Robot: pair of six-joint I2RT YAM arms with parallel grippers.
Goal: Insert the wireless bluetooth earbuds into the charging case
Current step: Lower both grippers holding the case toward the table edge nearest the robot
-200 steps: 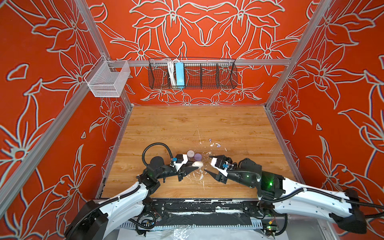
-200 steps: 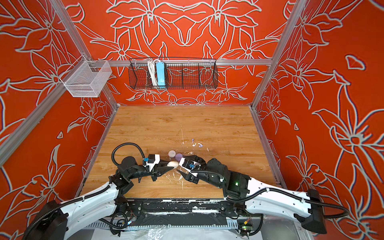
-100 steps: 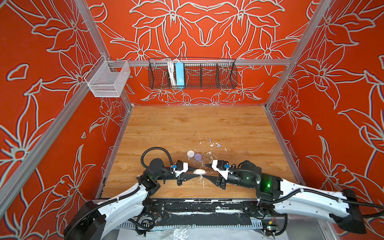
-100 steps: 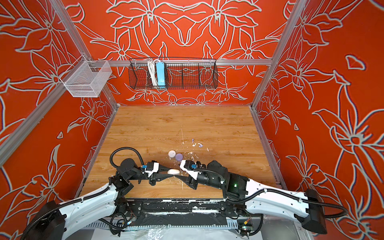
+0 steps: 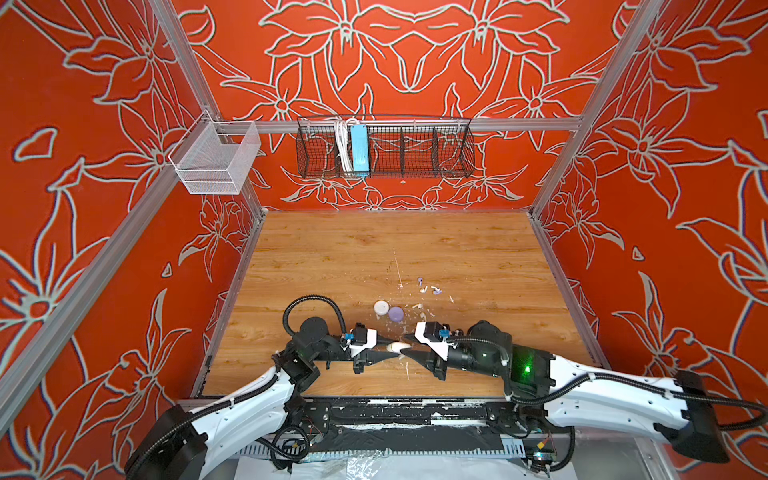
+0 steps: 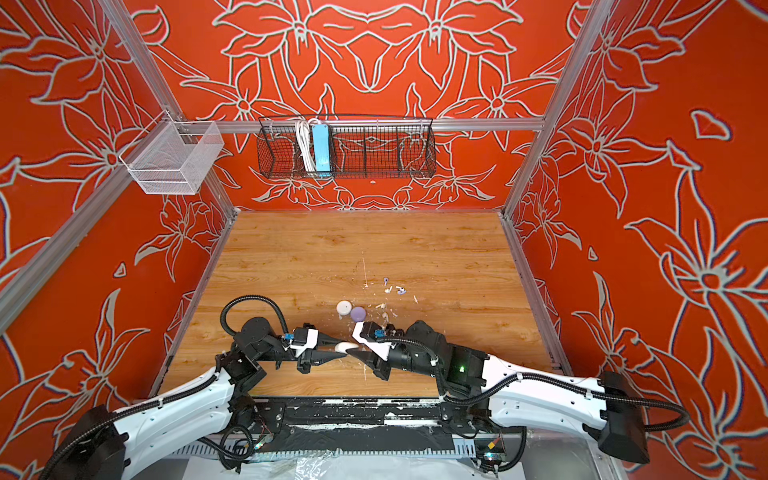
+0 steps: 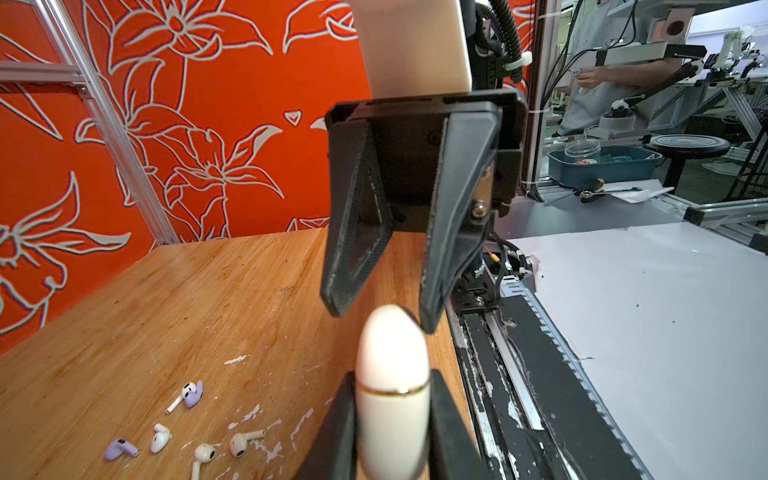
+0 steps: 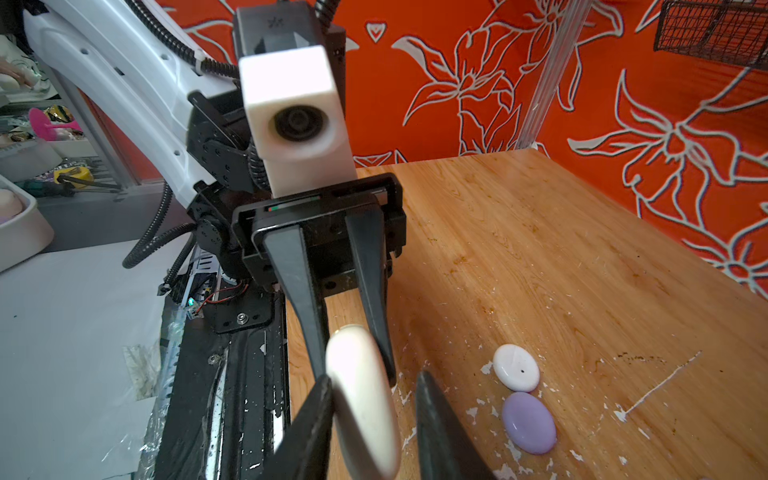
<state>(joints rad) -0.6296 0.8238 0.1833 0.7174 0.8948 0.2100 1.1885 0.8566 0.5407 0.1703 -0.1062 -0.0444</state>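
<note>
The cream charging case [image 5: 398, 345] is closed, up off the surface [image 5: 374, 249] and edge-on between the two hands. The left hand [image 5: 383, 350] is clamped on one end of it, a finger pressed to each flat face. The right hand [image 7: 382, 316] meets it from the opposite side with its jaws partly apart around the case's free end. One finger [image 8: 316, 415] touches the case while the other [image 8: 436, 419] stands off with a gap.

The white case [image 5: 381, 307] and the lavender case [image 5: 395, 313] lie closed and touching each other on the surface, just beyond the fingertips of both hands. The earbuds [image 7: 245, 440] are scattered loose on the surface, white and lavender mixed. They lie farther out past the right hand, well apart from either hand.
</note>
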